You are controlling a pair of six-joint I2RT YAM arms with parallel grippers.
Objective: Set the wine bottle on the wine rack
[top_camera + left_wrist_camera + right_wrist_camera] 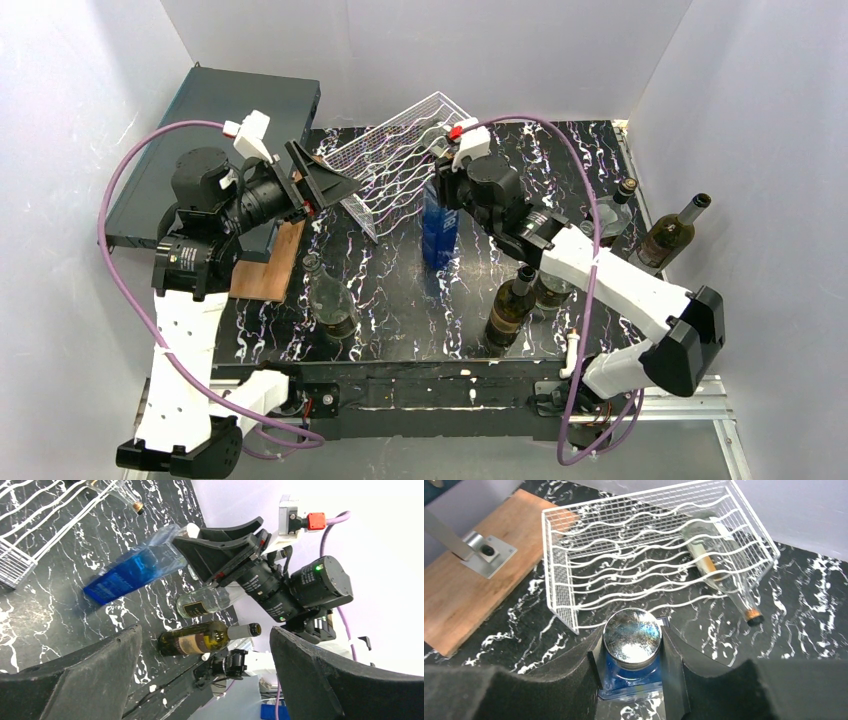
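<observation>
A blue square bottle [440,235] with a silver cap [631,636] stands upright in front of the white wire wine rack [400,160]. My right gripper [438,182] is shut on its neck just under the cap, as the right wrist view [631,647] shows. I cannot tell whether its base touches the table. The rack [649,555] holds one clear bottle [714,560] lying at its right end. My left gripper [330,182] is open and empty, raised at the rack's left end. The left wrist view shows the blue bottle [132,572].
A clear bottle [325,290] stands front left. Dark bottles [512,305] stand front right, and more bottles [675,230] at the right edge. A wooden board [272,262] and a flat dark grey box [200,120] lie at the left.
</observation>
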